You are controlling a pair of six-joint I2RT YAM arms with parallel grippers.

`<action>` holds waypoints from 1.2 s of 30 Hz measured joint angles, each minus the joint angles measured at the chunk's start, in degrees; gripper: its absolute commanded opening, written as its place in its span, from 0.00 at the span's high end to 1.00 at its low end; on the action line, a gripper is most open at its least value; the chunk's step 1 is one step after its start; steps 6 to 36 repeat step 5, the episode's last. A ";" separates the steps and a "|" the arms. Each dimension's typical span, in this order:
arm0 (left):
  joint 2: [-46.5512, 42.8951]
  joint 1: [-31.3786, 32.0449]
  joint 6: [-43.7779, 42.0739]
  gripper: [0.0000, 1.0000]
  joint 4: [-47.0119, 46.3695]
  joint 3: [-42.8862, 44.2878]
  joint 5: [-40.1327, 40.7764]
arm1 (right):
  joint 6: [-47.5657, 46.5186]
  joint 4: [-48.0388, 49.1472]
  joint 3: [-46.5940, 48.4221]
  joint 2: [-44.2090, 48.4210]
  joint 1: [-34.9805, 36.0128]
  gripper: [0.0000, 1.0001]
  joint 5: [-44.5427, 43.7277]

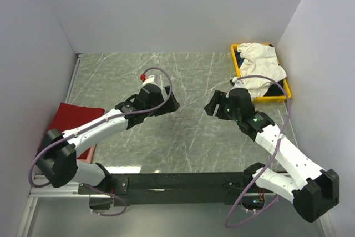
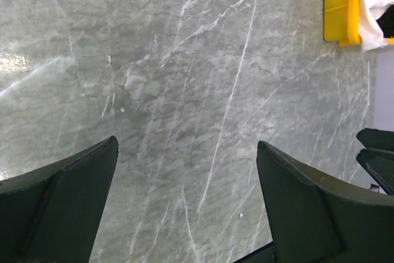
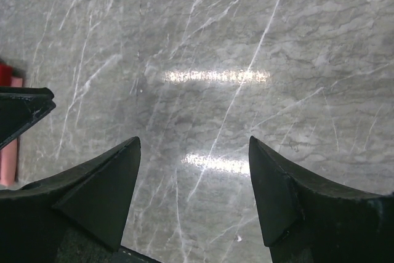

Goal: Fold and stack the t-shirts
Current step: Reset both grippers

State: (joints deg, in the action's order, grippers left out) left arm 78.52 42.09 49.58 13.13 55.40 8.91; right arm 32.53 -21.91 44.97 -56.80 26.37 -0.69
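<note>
A folded dark red t-shirt (image 1: 75, 121) lies at the table's left edge, partly under my left arm. In the right wrist view a red patch (image 3: 6, 73) and a salmon-pink strip (image 3: 7, 165) show at the far left edge. A crumpled white t-shirt (image 1: 260, 66) fills the yellow bin and spills over its rim (image 2: 374, 10). My left gripper (image 1: 171, 102) (image 2: 188, 143) hangs open over bare marble at mid-table. My right gripper (image 1: 213, 105) (image 3: 194, 140) faces it a short way to the right, also open and holding nothing.
The yellow bin (image 1: 237, 59) (image 2: 340, 4) stands in the far right corner against the wall. White walls close in the left, back and right sides. The grey marble tabletop (image 1: 188, 137) lies between the two arms. A black rail (image 1: 177, 182) runs along the near edge.
</note>
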 measured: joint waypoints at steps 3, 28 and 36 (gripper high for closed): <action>-0.39 0.00 -0.39 0.01 -0.79 -0.44 -0.55 | 0.00 0.00 -0.11 0.00 0.00 0.23 -0.02; -0.48 0.00 -0.42 0.01 -1.60 -0.76 -0.72 | 0.00 0.02 -0.11 0.00 0.00 0.23 -0.04; -0.48 0.00 -0.42 0.01 -1.60 -0.76 -0.72 | 0.00 0.02 -0.11 0.00 0.00 0.23 -0.04</action>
